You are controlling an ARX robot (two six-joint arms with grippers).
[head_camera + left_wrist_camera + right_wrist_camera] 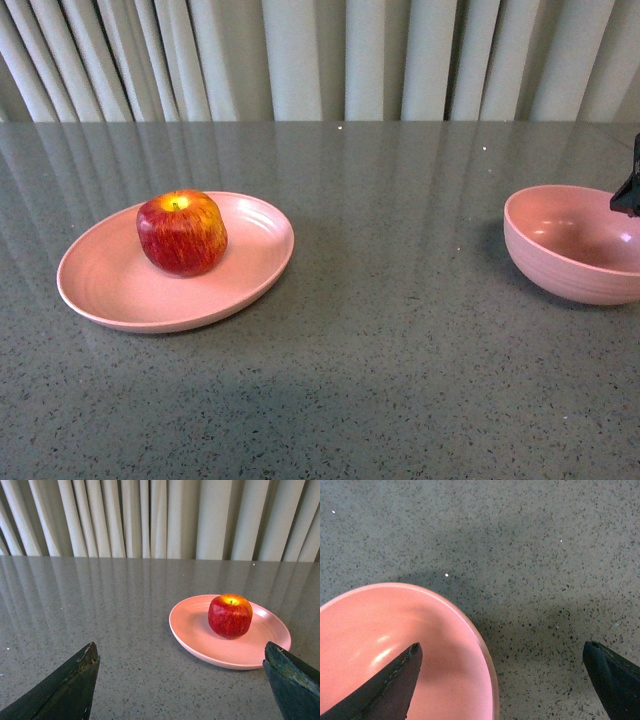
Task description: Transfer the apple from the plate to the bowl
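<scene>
Red with yellow streaks, a round apple (182, 233) sits near the middle of a wide, shallow, pale pink plate (100, 285), its yellow-green stem hollow facing up. The plate rests on the left side of a grey speckled stone surface (400, 380). Well apart on the right stands a deep, round, pale pink bowl (570, 250), partly cut off by the frame edge, with nothing inside it. Pale, pleated curtains (350, 60) hang behind the surface. The left claw (180, 652) hangs low over the surface with its two dark fingers spread wide and holding nothing. Seen from its wrist, the apple and plate lie ahead of it, not touched. The right claw (502, 647) is also spread wide and holding nothing. It straddles the bowl's rim, with one dark finger over the bowl's inside and the other over the bare surface beside it. In the front view only a dark tip of it shows at the bowl's far right edge.
</scene>
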